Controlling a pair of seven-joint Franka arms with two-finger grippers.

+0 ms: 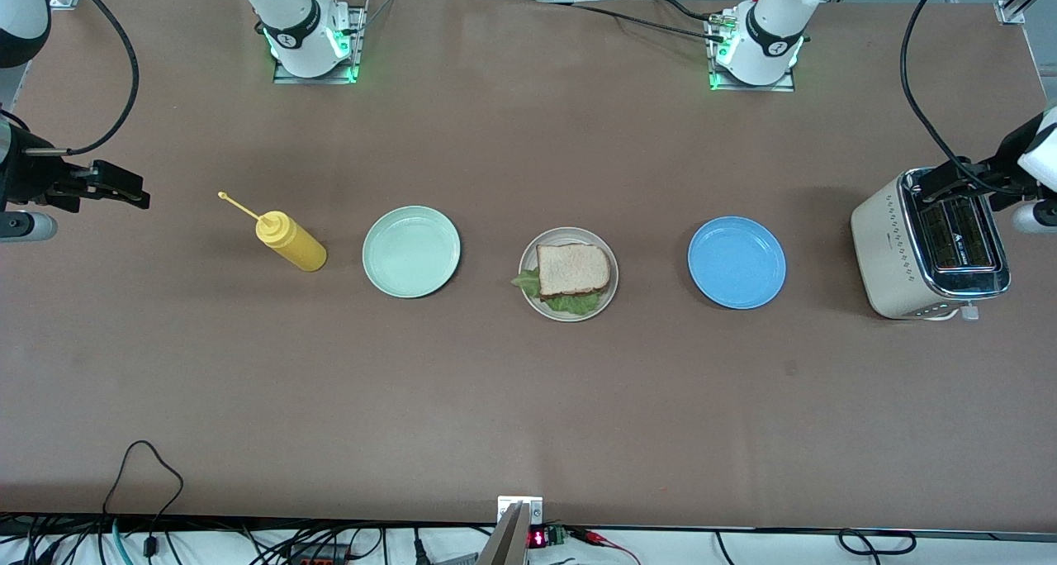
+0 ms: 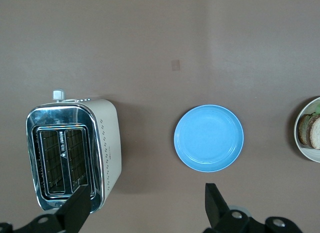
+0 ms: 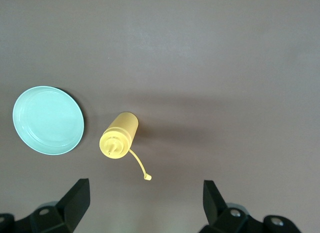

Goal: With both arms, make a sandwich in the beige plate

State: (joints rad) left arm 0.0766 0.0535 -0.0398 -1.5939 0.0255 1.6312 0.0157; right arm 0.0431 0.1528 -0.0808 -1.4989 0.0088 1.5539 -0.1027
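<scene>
The sandwich (image 1: 573, 269) lies on the beige plate (image 1: 570, 235) in the middle of the table: a light-brown bread slice on top, with green lettuce (image 1: 570, 304) sticking out under it. The left wrist view catches the plate's edge (image 2: 303, 149) and the bread (image 2: 310, 130). My left gripper (image 1: 929, 187) (image 2: 146, 193) hangs open over the toaster's edge at the left arm's end, holding nothing. Over bare table at the right arm's end, my right gripper (image 1: 132, 192) (image 3: 145, 188) is open and holds nothing.
A blue plate (image 1: 737, 263) (image 2: 209, 138) sits between the sandwich and a cream toaster (image 1: 929, 247) (image 2: 72, 150). A mint-green plate (image 1: 411, 251) (image 3: 48, 120) and a yellow squeeze bottle (image 1: 291, 241) (image 3: 119, 135) lie toward the right arm's end.
</scene>
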